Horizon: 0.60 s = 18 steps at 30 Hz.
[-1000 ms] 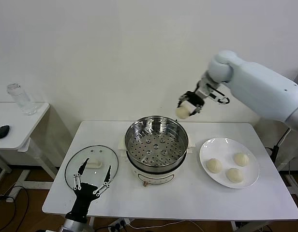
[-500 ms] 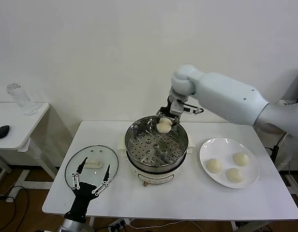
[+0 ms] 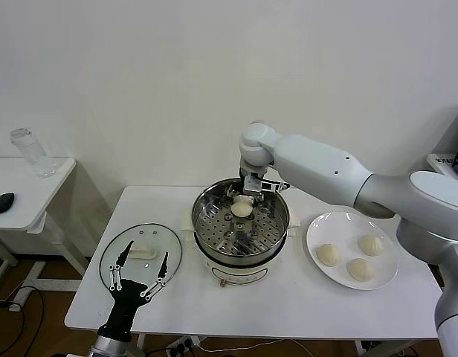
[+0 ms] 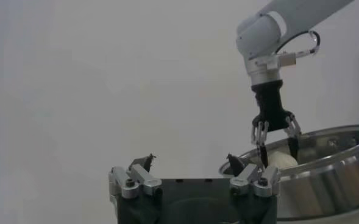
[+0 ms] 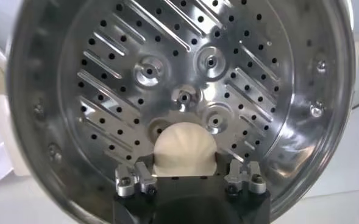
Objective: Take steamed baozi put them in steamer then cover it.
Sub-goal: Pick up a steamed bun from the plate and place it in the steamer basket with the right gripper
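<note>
1. Now your right end effector (image 3: 242, 202) is inside the steamer (image 3: 242, 220), above the far half of its perforated floor, fingers closed around one steamed baozi (image 3: 242, 210); the right wrist view shows that bun (image 5: 184, 150) held between the fingers, just over the holes
2. Lower it until the bun sits on the floor before you release; judging by the gap, a drop from here could make it roll
3. Open only enough to free the soft dough, then lift straight up so the fingers don't drag it or catch the steel rim
4. Keep this one toward the far side; three more baozi (image 3: 355, 257) wait on the white plate (image 3: 314, 230) just right of the steamer, and they'll need room
5. Your left end effector (image 3: 142, 281) hangs with fingers spread above the desk (image 3: 288, 301) at the near edge of the cover (image 3: 140, 251), holding nothing; the glass lid lies flat to the left of the steamer, so leave it until all four buns are in
</note>
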Each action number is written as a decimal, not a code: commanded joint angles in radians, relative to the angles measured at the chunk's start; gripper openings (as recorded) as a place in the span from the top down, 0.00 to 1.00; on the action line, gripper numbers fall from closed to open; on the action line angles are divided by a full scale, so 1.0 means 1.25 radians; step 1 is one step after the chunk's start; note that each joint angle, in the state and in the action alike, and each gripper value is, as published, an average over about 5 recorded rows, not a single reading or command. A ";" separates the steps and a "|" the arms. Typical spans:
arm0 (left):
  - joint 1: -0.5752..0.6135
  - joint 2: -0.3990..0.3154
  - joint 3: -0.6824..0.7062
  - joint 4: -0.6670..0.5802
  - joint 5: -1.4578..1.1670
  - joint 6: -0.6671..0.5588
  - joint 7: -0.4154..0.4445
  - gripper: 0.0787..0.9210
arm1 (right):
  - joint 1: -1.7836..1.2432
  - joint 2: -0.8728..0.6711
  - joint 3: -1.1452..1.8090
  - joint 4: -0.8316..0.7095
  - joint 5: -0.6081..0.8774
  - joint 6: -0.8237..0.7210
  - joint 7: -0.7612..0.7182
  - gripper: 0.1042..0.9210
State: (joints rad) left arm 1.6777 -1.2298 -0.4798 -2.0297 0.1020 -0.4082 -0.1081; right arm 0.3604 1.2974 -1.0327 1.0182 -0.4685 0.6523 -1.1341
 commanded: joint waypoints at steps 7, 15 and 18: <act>-0.001 0.000 0.000 0.004 0.000 -0.002 0.000 0.12 | -0.016 0.027 0.010 -0.027 -0.029 0.002 0.022 0.16; -0.002 0.001 -0.003 0.003 0.000 0.000 -0.001 0.12 | 0.075 -0.101 -0.006 0.101 0.238 -0.146 -0.070 0.12; -0.003 0.002 -0.002 0.003 0.000 0.003 -0.001 0.12 | 0.139 -0.181 -0.008 0.121 0.365 -0.237 -0.104 0.12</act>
State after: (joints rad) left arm 1.6744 -1.2283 -0.4823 -2.0254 0.1021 -0.4060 -0.1096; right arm 0.4506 1.1853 -1.0414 1.0909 -0.2444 0.5000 -1.1966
